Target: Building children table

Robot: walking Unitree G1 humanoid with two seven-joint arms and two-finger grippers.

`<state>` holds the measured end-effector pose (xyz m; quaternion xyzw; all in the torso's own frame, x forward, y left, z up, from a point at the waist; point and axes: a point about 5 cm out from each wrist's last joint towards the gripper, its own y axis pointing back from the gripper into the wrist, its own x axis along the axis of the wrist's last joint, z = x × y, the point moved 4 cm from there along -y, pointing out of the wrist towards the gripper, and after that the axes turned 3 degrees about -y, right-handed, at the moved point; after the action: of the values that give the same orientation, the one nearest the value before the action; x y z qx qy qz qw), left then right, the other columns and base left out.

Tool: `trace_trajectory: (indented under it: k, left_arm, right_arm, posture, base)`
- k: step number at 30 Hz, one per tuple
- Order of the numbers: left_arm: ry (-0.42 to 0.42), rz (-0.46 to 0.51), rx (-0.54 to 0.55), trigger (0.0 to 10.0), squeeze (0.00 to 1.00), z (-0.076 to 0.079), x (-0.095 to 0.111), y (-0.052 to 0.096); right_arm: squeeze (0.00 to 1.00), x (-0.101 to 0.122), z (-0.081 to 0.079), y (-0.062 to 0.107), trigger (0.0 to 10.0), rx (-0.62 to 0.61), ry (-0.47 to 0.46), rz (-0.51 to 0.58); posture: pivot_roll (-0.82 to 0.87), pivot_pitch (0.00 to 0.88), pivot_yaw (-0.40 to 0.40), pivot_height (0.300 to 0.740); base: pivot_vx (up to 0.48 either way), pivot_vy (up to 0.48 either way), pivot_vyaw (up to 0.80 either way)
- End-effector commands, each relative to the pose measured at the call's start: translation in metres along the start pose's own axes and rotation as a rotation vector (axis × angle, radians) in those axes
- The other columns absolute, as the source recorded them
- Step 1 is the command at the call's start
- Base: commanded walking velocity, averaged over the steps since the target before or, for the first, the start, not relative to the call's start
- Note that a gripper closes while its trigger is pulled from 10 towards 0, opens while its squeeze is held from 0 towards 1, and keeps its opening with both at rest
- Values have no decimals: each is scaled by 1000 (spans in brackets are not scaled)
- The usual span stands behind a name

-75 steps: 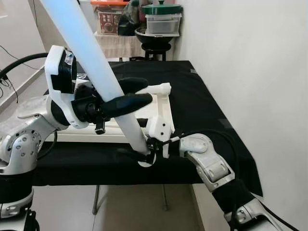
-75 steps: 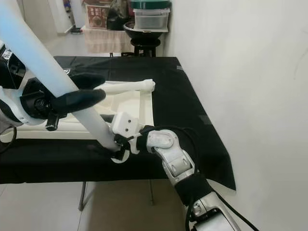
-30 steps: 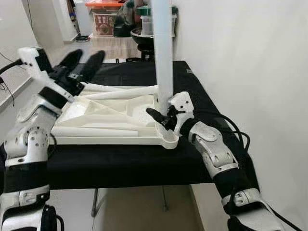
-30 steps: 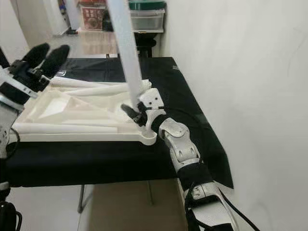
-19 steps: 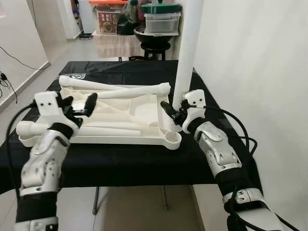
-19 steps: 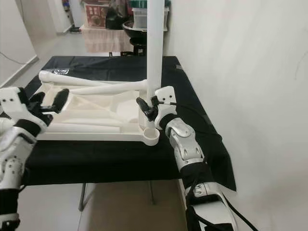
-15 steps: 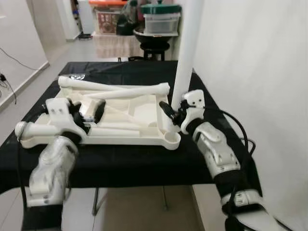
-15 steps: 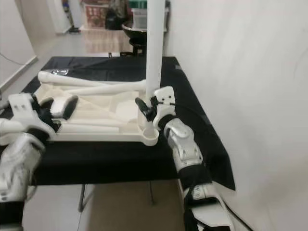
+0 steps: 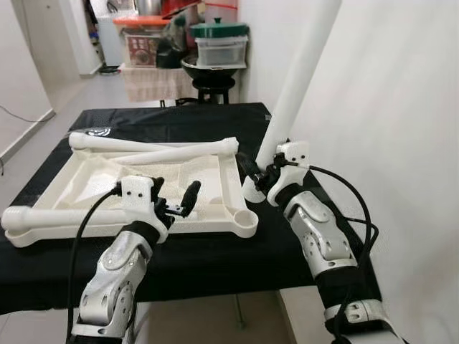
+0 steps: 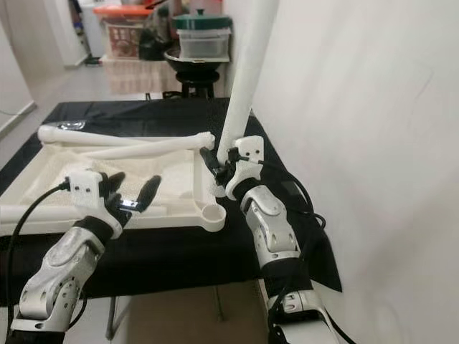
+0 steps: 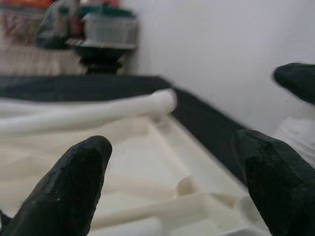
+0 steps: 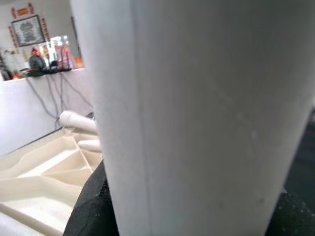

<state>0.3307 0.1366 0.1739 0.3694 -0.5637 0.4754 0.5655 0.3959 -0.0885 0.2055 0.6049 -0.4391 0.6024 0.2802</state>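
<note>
Right gripper (image 9: pixel 252 174) is clamped on one white table leg (image 9: pixel 297 80), which I see tilted up and away from it, the lower end just above the upturned white tabletop (image 9: pixel 231 188) at its right rim. Left gripper (image 9: pixel 173 200) hovers with fingers spread over the tabletop's near edge, gripping nothing. I count four legs: the held one, two lying crossed beyond the left gripper on the far side (image 9: pixel 188 152) (image 9: pixel 107 142), and one along the near edge (image 9: pixel 50 217). Inside the tabletop's hollow I see only ribs, though the wrist view is blurry. Everything sits on a black-covered table (image 9: pixel 215 118).
</note>
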Motion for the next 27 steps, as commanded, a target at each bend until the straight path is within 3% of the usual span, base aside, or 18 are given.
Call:
trace_trajectory:
  k: [1, 14, 19, 21, 27]
  left_arm:
    - [-28, -16, 2, 10000, 0, 0, -4, 5]
    - [-62, -39, -38, 10000, 0, 9, -12, 10]
    - [-60, -37, -45, 10000, 0, 9, -12, 11]
    - [-59, -36, -50, 10000, 0, 10, -11, 11]
    - [-60, -32, -64, 10000, 0, 13, -11, 11]
  right_arm:
    - [0, 5, -8, 0, 10000, 36, -10, 15]
    - [0, 3, -13, 5, 10000, 73, 28, 6]
    - [0, 2, -15, 8, 10000, 95, 1, 10]
    - [0, 5, -19, 8, 10000, 115, -64, 35]
    - [0, 6, -24, 8, 10000, 129, -24, 33]
  posture:
    - [11, 0, -10, 740]
    - [7, 0, -10, 740]
    - [9, 0, -8, 740]
    - [11, 0, -8, 740]
    - [11, 0, -5, 740]
  base:
    - [0, 0, 0]
    - [0, 0, 0]
    - [329, 0, 480]
    - [369, 0, 241]
    - [377, 0, 0]
